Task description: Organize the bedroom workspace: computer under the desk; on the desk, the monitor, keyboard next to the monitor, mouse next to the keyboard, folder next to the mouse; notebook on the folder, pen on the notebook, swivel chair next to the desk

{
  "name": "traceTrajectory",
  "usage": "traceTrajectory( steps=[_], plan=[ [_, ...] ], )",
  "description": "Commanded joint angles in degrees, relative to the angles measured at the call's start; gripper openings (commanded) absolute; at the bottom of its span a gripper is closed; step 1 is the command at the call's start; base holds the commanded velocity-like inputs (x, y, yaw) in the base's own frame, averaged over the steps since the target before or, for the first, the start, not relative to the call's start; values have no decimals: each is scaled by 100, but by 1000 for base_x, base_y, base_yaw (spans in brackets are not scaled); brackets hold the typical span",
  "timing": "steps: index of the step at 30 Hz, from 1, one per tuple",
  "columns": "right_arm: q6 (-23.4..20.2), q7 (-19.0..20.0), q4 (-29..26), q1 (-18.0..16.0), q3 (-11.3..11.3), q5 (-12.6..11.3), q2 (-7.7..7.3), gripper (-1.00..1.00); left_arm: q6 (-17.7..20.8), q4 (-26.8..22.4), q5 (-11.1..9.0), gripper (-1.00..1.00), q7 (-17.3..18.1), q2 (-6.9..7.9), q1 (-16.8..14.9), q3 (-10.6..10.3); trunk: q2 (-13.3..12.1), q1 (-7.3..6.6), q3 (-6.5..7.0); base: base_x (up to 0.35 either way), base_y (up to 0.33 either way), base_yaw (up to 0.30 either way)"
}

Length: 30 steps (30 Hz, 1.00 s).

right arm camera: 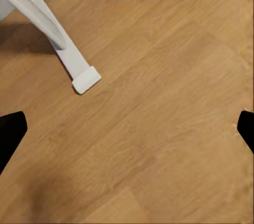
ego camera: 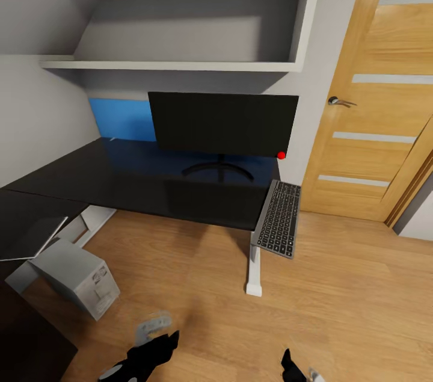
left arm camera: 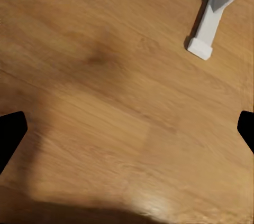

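Observation:
The black monitor stands on the black-topped desk. The dark grey keyboard hangs tilted off the desk's right end, over the white leg. A bright blue panel stands on edge against the wall behind the monitor's left side. The light grey computer sits on the floor under the desk's left part. My left gripper and right gripper hang low over the wooden floor, both open and holding nothing. The mouse, notebook, pen and swivel chair are out of view.
White shelves hang above the desk. A wooden door with a lever handle stands at the right. A dark drawer unit and a slanted grey panel are at the lower left. Wooden floor stretches in front.

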<state>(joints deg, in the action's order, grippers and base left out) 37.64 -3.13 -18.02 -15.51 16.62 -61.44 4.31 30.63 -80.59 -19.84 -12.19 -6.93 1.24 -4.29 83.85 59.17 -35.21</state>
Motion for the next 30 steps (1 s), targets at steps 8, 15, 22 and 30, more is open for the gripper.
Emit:
traceTrajectory(
  steps=[8, 15, 22, 30],
  plan=[
    [735, -4, 682, -4, 184, 301, -29, 100, -1258, 2611, 185, 100, -25, 338, -1, -12, 3, 0, -4, 0, 0, 0],
    [753, -4, 719, -4, 578, 771, -93, 100, -3889, 4053, 308, 100, -35, 370, -1, -24, 3, 0, -4, 0, 0, 0],
    [737, -4, 721, -4, 861, 945, -149, 100, -4134, 4274, 295, 100, -46, 377, -1, -11, 3, 0, -4, 0, 0, 0],
    [744, -21, 721, -4, 869, 949, -138, 100, -4143, 4357, 305, 100, -46, 368, -1, -11, 3, 0, -4, 0, -188, 0]
  ],
)
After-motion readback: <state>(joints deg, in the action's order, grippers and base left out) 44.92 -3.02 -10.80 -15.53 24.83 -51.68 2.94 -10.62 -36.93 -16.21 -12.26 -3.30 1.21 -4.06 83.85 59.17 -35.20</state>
